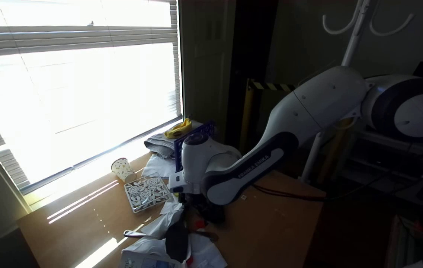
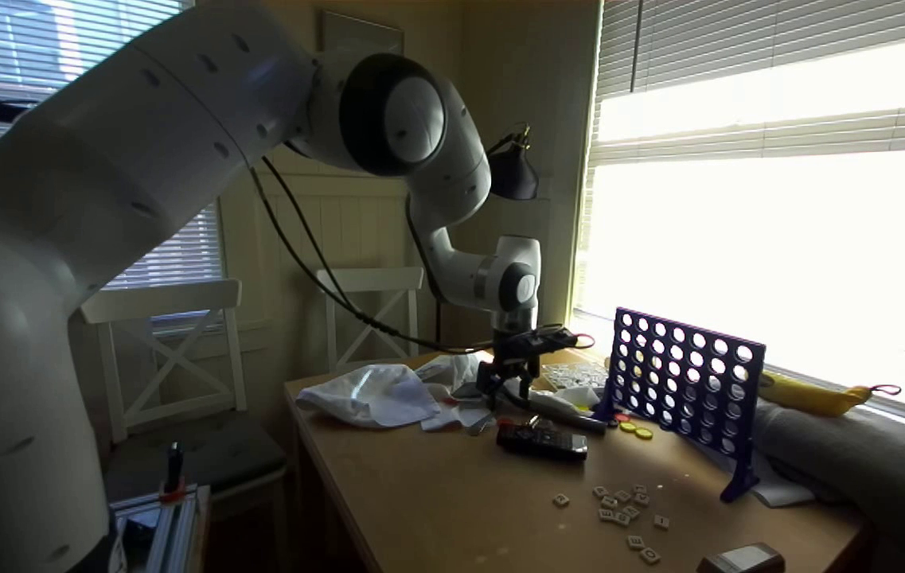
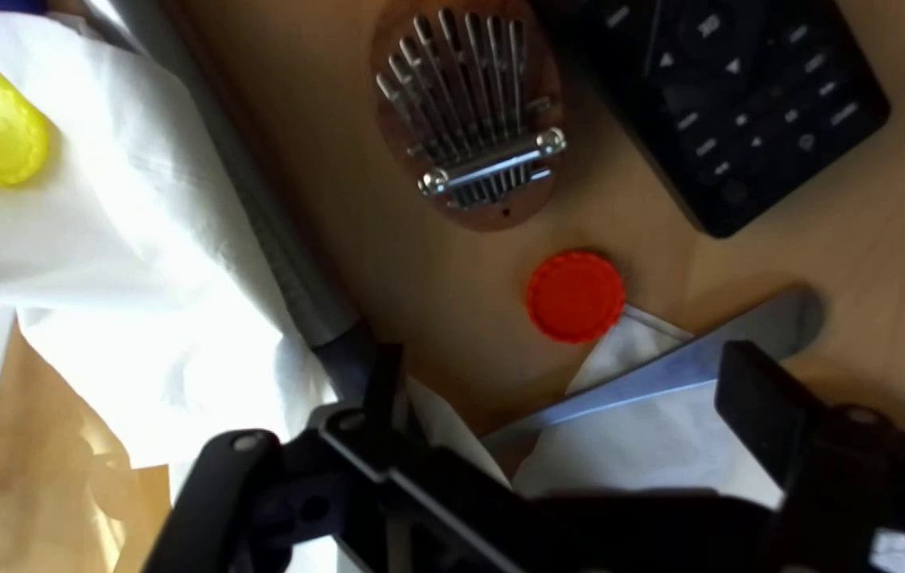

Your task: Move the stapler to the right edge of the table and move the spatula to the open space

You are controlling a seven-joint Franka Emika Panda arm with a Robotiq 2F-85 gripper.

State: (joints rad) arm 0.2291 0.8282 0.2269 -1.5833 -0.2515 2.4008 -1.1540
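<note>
The table (image 2: 436,493) is a brown wooden top; it also shows in an exterior view (image 1: 271,234). The spatula has a grey handle (image 3: 261,215) and a black neck in the wrist view; its black head (image 1: 177,240) lies on white cloth in an exterior view. A dark object with a pale top (image 2: 741,559) lies at the table's near corner, cut by the frame; I cannot tell whether it is the stapler. My gripper (image 3: 567,390) is open, low over the clutter. One finger stands at the spatula's black neck. Nothing is held. It also shows in an exterior view (image 2: 509,391).
A black remote (image 3: 747,119), a thumb piano (image 3: 468,119), a red disc (image 3: 575,296) and a metal knife (image 3: 659,370) lie close by. A purple game grid (image 2: 752,398) stands upright. Letter tiles (image 2: 619,517) are scattered. A white lattice (image 1: 148,193) and a paper cup (image 1: 123,169) lie near the window.
</note>
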